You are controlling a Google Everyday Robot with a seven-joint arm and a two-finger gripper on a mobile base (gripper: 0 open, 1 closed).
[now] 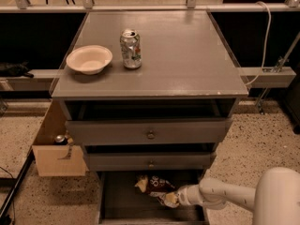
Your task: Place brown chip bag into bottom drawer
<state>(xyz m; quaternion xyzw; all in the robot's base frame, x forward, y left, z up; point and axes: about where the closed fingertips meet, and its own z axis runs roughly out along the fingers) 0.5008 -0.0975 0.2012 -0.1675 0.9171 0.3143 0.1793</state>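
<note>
View of a grey cabinet [187, 55] from the front and above. Positions are given relative to the cabinet.

The bottom drawer [123, 201] is pulled out at the foot of the cabinet, with its dark floor exposed. The brown chip bag [153, 183] lies on that floor toward the back, partly under the front of the middle drawer [150, 161]. Its crinkled dark body and both pale ends are visible.

The white arm [220, 196] reaches into the drawer from the cabinet's right side. The gripper [172, 198] sits low inside the drawer, at the near pale end of the bag and touching it or very nearly so. Whether the gripper is closed on the bag or has let go of it cannot be told from this view.

The top drawer [150, 132] is also partly out. A soda can [131, 48] stands on the cabinet top and a pale bowl [89, 59] sits just to its left. A cardboard box [58, 159] rests on the floor at the cabinet's left side.

Step in hand, as a judgement: this is the placing step, near its end, since the bag appears to rest inside the correct drawer.

Next move, as a judgement: the gripper should let go of the bag, if it has not fully done so already. The gripper should then rise and draw back toward the cabinet's right front. It needs to clear the drawer's side wall and the middle drawer's overhang without dragging the bag out.
</note>
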